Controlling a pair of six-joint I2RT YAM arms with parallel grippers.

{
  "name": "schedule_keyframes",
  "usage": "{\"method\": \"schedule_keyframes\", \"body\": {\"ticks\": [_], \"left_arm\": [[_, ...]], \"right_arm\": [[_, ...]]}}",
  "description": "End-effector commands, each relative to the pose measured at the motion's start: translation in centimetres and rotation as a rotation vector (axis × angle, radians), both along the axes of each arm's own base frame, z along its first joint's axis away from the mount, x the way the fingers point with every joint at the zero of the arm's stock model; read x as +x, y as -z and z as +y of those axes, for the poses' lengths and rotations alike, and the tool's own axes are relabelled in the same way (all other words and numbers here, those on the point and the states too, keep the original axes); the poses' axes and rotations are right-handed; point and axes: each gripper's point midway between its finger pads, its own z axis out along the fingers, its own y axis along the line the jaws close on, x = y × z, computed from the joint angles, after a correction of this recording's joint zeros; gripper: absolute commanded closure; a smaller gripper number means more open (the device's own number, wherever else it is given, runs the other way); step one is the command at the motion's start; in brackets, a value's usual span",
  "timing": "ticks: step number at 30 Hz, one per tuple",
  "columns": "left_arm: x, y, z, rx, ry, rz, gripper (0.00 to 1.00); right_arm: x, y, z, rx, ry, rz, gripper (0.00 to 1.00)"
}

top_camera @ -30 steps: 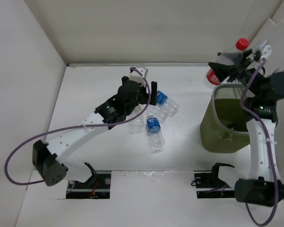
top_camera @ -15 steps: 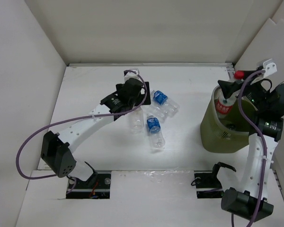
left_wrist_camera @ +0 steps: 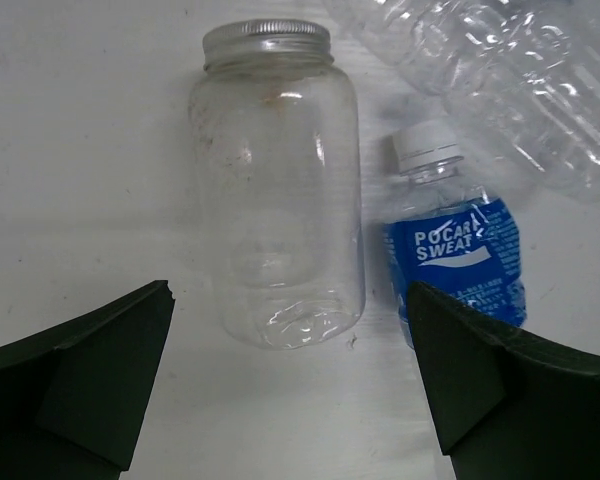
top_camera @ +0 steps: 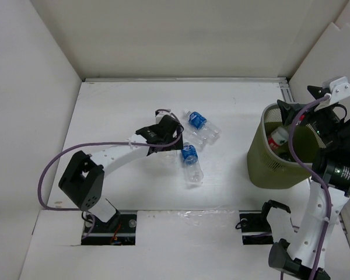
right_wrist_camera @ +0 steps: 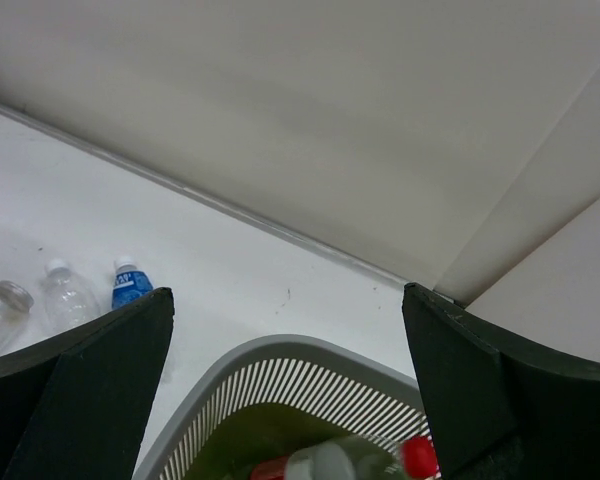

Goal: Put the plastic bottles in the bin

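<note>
My left gripper (top_camera: 163, 143) (left_wrist_camera: 290, 400) hangs open over the table with nothing between its fingers. Just ahead of it lies a plain clear wide bottle with a silvery lid (left_wrist_camera: 277, 200). Beside that lies a blue-labelled bottle with a white cap (left_wrist_camera: 455, 250) (top_camera: 189, 154), and a clear ribbed bottle (left_wrist_camera: 520, 70) farther off. Another blue-labelled bottle (top_camera: 196, 121) lies at the back of the cluster. The olive bin (top_camera: 262, 169) (right_wrist_camera: 280, 350) stands at the right. A red-capped, red-labelled bottle (top_camera: 277, 139) (right_wrist_camera: 340, 462) lies inside it. My right gripper (top_camera: 296, 111) (right_wrist_camera: 290, 400) is open and empty above the bin's far rim.
White walls close in the table on the left, back and right; the bin stands close to the right wall. The clear end of one blue-labelled bottle (top_camera: 193, 175) lies nearest the front, below its label. The arm bases sit at the near edge.
My right gripper has opened and let go of the red-capped bottle, which now lies in the bin. My left gripper has come nearer and lower over the plain clear bottle.
</note>
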Motion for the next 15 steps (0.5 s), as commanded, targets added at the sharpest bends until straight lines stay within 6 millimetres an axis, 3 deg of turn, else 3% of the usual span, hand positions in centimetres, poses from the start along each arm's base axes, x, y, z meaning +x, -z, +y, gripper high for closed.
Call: {"method": "schedule_keyframes", "body": {"ticks": [1,10,15], "left_arm": [[-0.9,2.8,0.4,0.010,-0.050,0.067,0.00],[-0.3,7.0,0.6,0.038,-0.108,0.102,0.00],[0.6,8.2,1.1,0.028,-0.143,0.116,0.00]], "right_arm": [[-0.8,-0.6,0.8,-0.018,-0.027,-0.028,0.01],[-1.3,-0.7,2.0,-0.028,-0.070,-0.055,0.01],[-1.2,-0.4,2.6,-0.043,-0.097,-0.054,0.01]]}}
